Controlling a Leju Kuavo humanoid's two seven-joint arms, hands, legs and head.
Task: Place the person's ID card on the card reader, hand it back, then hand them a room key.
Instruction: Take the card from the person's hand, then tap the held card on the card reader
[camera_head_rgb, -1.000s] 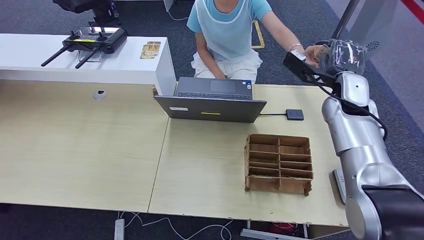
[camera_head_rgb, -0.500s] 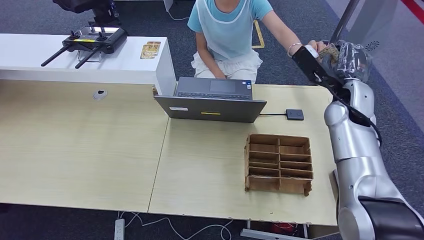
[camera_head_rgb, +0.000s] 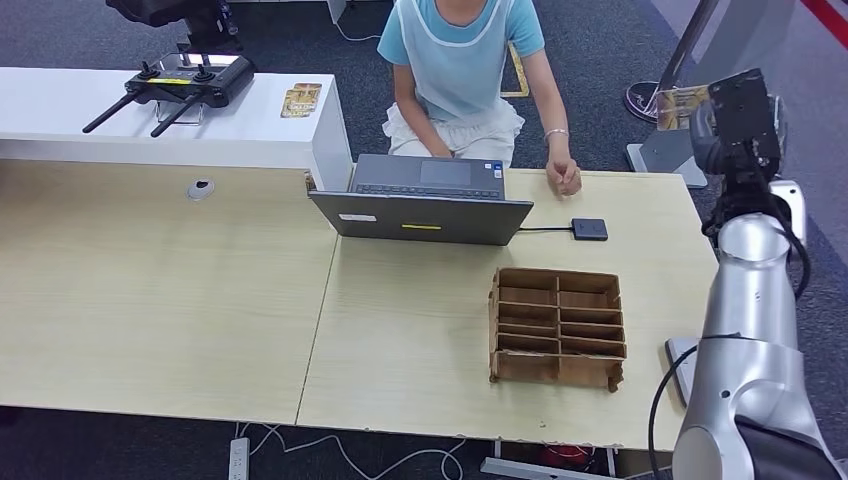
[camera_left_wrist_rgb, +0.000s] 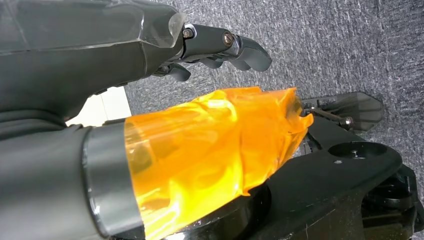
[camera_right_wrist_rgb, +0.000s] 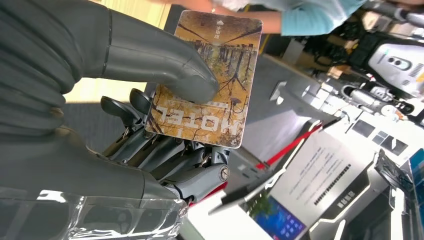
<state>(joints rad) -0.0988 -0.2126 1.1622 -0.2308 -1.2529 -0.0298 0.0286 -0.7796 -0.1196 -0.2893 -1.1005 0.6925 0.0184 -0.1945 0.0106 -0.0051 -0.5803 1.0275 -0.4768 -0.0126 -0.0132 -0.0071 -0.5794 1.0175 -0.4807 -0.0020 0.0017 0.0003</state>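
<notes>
My right hand (camera_head_rgb: 735, 120) is raised beyond the table's far right corner. It pinches a yellow-brown card (camera_right_wrist_rgb: 210, 75) printed "HOTEL" between the thumb (camera_right_wrist_rgb: 165, 65) and the fingers (camera_right_wrist_rgb: 165, 150). In the head view the card (camera_head_rgb: 680, 106) sticks out to the left of the hand. The small black card reader (camera_head_rgb: 589, 229) lies on the table to the right of the laptop, with nothing on it. The person (camera_head_rgb: 460, 60) sits behind the laptop, one hand (camera_head_rgb: 566, 178) resting on the table edge. My left hand (camera_left_wrist_rgb: 220, 45) hangs over grey carpet and holds nothing.
An open laptop (camera_head_rgb: 425, 200) stands at the table's far middle. A wooden compartment box (camera_head_rgb: 557, 325) sits near the front right. Two cards (camera_head_rgb: 300, 98) and a black remote controller (camera_head_rgb: 180, 85) lie on the white counter (camera_head_rgb: 100, 120) at the back left.
My right hand has swung right and away from the person, taking the card with it. The person's arm has come down and their hand now rests on the table.
</notes>
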